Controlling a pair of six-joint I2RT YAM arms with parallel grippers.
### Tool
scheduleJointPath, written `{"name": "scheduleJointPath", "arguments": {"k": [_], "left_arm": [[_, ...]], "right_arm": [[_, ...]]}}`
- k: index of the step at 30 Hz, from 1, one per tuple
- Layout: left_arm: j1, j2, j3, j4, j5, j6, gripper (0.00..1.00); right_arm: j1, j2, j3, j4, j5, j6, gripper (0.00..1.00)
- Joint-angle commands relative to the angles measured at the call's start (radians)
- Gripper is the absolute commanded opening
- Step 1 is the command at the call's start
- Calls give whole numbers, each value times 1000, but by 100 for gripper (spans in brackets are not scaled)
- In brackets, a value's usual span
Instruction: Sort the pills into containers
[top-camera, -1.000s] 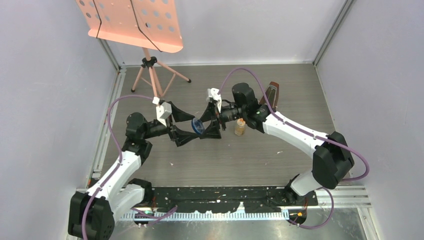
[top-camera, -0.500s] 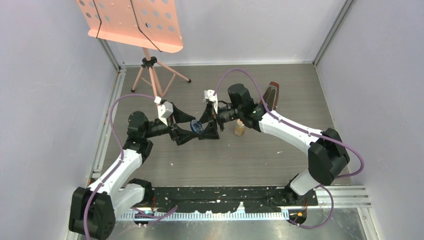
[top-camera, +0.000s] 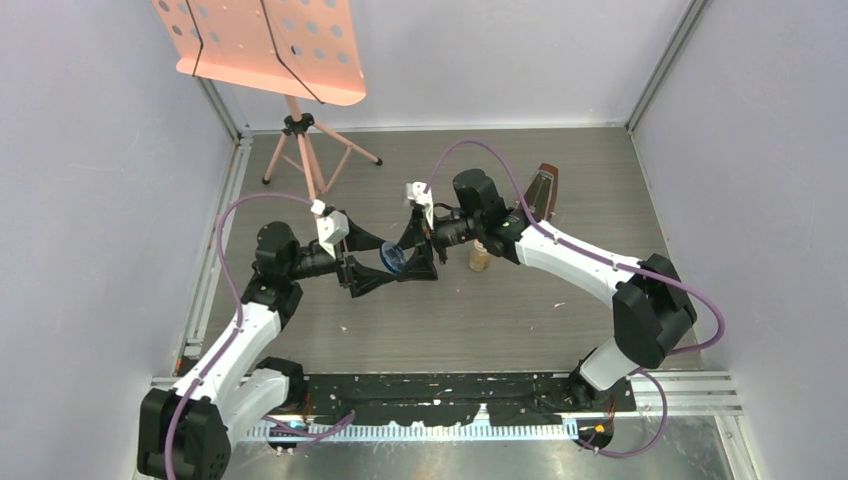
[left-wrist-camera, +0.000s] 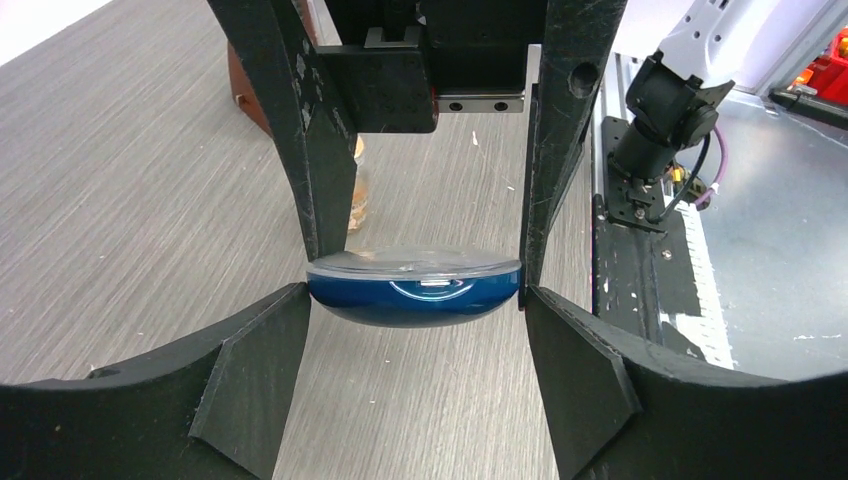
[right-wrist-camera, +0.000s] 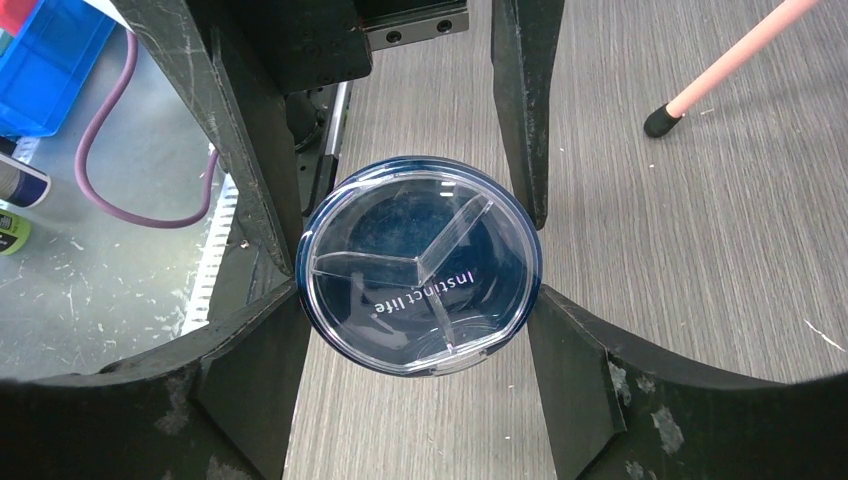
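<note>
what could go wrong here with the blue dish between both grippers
The shallow round dark-blue lidded dish hangs in the air with only the right gripper and left gripper at its rim; a mistimed release may drop it. The small amber bottle beside the right arm might get knocked.

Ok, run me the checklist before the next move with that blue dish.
1. Dish lifted off the table: ok.
2. Right tool gripping its rim: ok.
3. Left tool gripping too: cannot tell; it sits at the rim.
4. Dish open for pills: not ok, clear lid looks shut.
5. Pills in the dish: not ok, none seen.
6. Bottle upright on the table: ok.
</note>
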Motion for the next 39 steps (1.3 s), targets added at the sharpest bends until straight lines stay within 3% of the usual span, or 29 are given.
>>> {"name": "scheduleJointPath", "arguments": {"k": [1, 7, 17, 21, 27, 30, 37, 39], "left_arm": [[0, 28, 20, 82, 26, -49, 81], [-1, 59, -3, 226, 28, -150, 83], [-1, 54, 14, 130, 40, -99, 83], [-1, 47, 14, 72, 48, -57, 72], [-1, 50, 19, 31, 50, -14, 41], [-1, 51, 20, 10, 38, 15, 29], [-1, 47, -2, -35, -62, 100, 18], [-1, 56, -7, -33, -90, 124, 18]], "right_arm": [[8, -6, 40, 90, -38, 1, 68], [11, -4, 40, 83, -27, -9, 68], [12, 0, 37, 79, -16, -15, 68], [12, -2, 37, 81, -16, -14, 68], [12, -1, 37, 93, -11, -3, 69], [12, 4, 38, 90, 20, 10, 76], [13, 2, 8, 65, 118, 2, 91], [13, -5, -19, 80, 137, 5, 100]]}}
